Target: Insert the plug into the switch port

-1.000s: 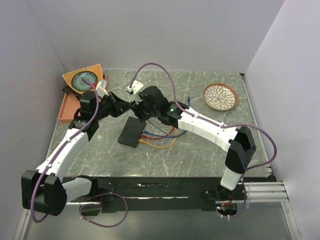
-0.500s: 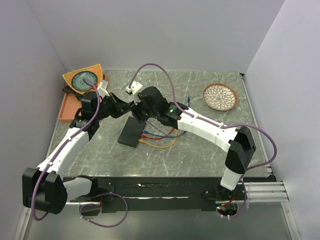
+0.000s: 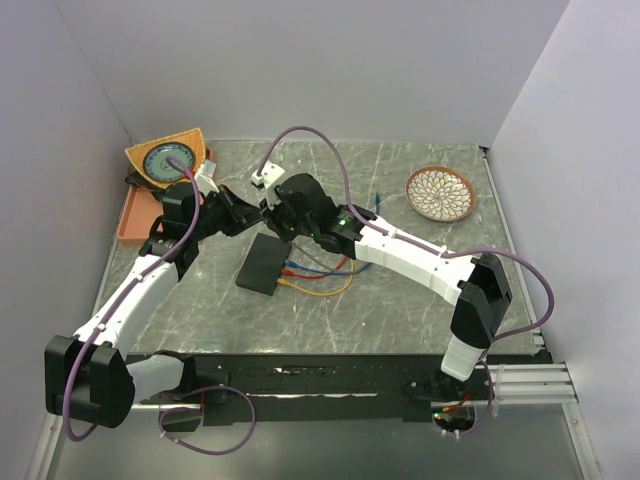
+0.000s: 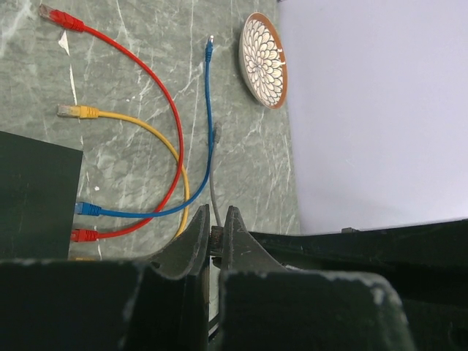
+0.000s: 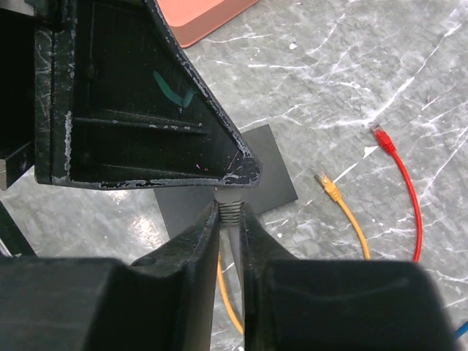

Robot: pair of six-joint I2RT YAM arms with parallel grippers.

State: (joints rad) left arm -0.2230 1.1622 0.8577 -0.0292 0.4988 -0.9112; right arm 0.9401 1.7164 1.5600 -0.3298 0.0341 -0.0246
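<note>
The black switch (image 3: 263, 264) lies flat on the marble table between the arms. Its port side faces right, with blue (image 4: 88, 208) and red (image 4: 83, 235) plugs seated in it. My left gripper (image 4: 216, 232) is shut on the grey plug (image 4: 215, 234), whose grey cable (image 4: 213, 168) trails away over the table. My right gripper (image 5: 229, 213) is shut on the same plug's ribbed grey boot (image 5: 229, 212), tip to tip with the left fingers (image 5: 139, 95). Both grippers (image 3: 262, 212) hover well above the switch's (image 5: 259, 164) far end. The plug's tip is hidden.
Loose ends of yellow (image 5: 327, 184), red (image 5: 384, 139) and blue (image 4: 208, 50) cables lie right of the switch. An orange tray (image 3: 135, 218) and a round dial on a board (image 3: 168, 160) sit far left. A patterned plate (image 3: 441, 192) sits far right.
The right gripper has closed on the grey plug, and both grippers have hardly moved. The switch and cables have not moved.
</note>
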